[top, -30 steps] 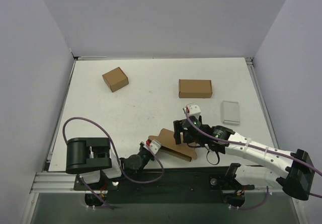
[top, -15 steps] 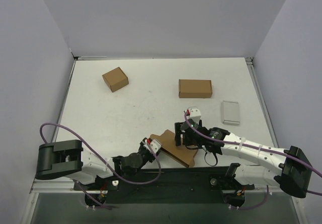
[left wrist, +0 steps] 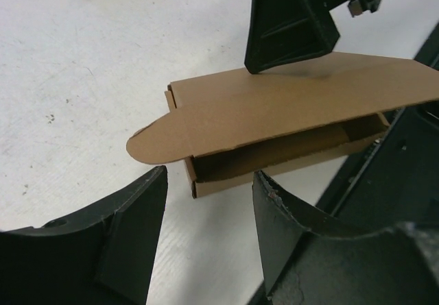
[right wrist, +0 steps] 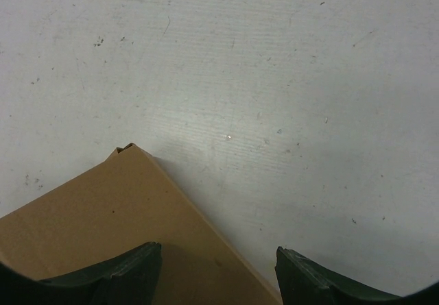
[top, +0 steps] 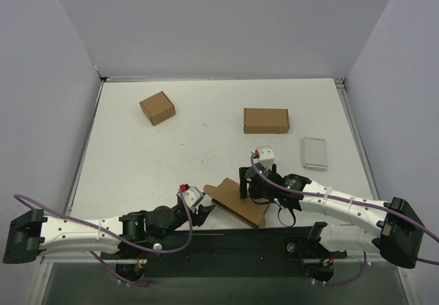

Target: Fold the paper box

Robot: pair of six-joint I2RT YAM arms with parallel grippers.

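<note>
The paper box (top: 236, 205) lies near the table's front edge, brown, its lid lowered but not closed. In the left wrist view the box (left wrist: 274, 113) shows a rounded side flap at its left end and a dark gap under the lid. My left gripper (top: 204, 212) is open and empty, just short of the box's left end (left wrist: 209, 181). My right gripper (top: 245, 189) is open above the lid; one finger (left wrist: 288, 31) presses down on the lid. In the right wrist view the lid (right wrist: 103, 229) lies under the left finger of my gripper (right wrist: 218, 257).
A smaller squarish carton (top: 157, 107) stands at the back left. A closed oblong brown box (top: 266, 120) sits at the back centre-right. A flat grey case (top: 315, 152) lies behind the right arm. The black front rail (top: 274, 236) runs just in front of the box.
My left arm has swung its elbow far out to the left and the gripper has drawn back slightly from the box's end. My right gripper shifted slightly toward the front edge and stayed on the lid.
</note>
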